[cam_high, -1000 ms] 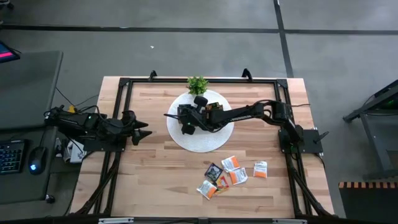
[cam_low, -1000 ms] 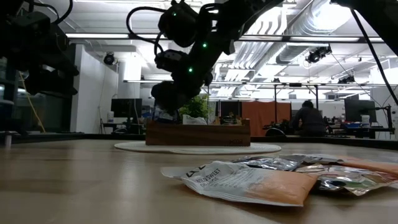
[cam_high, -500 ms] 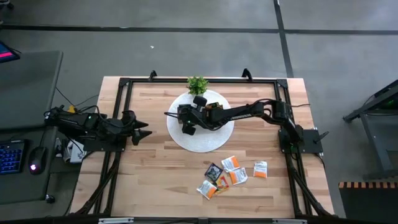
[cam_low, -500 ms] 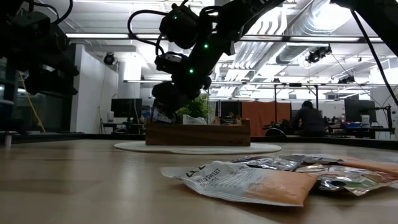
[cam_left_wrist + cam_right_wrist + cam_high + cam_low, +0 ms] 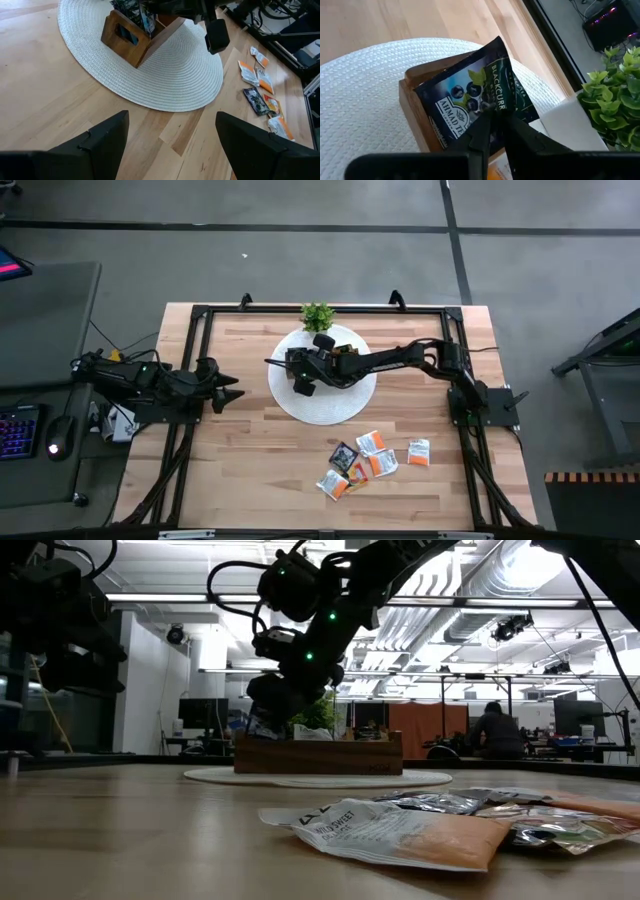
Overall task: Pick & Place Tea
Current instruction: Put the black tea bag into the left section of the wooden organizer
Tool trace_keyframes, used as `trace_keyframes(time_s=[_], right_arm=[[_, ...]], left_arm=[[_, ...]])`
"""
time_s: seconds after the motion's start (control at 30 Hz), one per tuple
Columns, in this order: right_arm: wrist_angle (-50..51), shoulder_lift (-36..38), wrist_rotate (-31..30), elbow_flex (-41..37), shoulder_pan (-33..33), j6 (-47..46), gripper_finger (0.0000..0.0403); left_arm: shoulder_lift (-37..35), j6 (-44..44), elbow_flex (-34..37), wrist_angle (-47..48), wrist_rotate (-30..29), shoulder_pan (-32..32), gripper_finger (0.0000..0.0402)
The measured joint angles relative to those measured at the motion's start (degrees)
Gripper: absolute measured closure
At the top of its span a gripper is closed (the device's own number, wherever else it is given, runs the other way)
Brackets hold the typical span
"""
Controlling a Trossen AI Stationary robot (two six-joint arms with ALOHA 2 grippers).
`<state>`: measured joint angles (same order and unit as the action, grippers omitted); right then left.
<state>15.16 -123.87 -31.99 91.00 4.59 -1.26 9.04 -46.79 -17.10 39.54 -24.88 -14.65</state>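
My right gripper reaches over the left end of the brown wooden tray on the round white mat and is just starting to open on a dark blackcurrant tea sachet. In the low view the sachet hangs at the tray's rim; whether it touches the tray, I cannot tell. White sachets stand in the tray. A loose pile of orange, white and dark sachets lies flat on the table nearer me. My left gripper waits open at the table's left side. My right gripper has the dark sachet between its two fingers at the middle of one edge. The fingers come slanting down from the table's right. The sachet sticks out ahead of the fingertips, tilted, over the tray's end compartment.
A small green potted plant stands at the mat's far edge, close behind the tray. The black frame rails run along the table's edges. Bare wood lies between the mat and the sachet pile. A person sits far off in the room.
My right gripper has dipped slightly above the tray's left end, and its fingers have started to open. The dark sachet has stayed at the tray's rim.
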Motion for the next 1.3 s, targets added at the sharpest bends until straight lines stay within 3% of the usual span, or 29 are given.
trace_keyframes(time_s=[0.5,0.9,1.3], right_arm=[[0.02,0.08,-1.47,0.00,0.18,0.17,0.0305],[6.11,4.93,6.05,0.02,0.39,-0.90,0.0238],[21.53,13.09,20.30,0.04,0.06,-9.31,0.0202]], left_arm=[[-0.01,0.00,0.00,0.00,0.00,0.00,0.0105],[0.00,0.00,0.00,0.01,0.00,0.02,0.0105],[0.00,0.00,0.00,0.00,0.00,0.01,0.0105]])
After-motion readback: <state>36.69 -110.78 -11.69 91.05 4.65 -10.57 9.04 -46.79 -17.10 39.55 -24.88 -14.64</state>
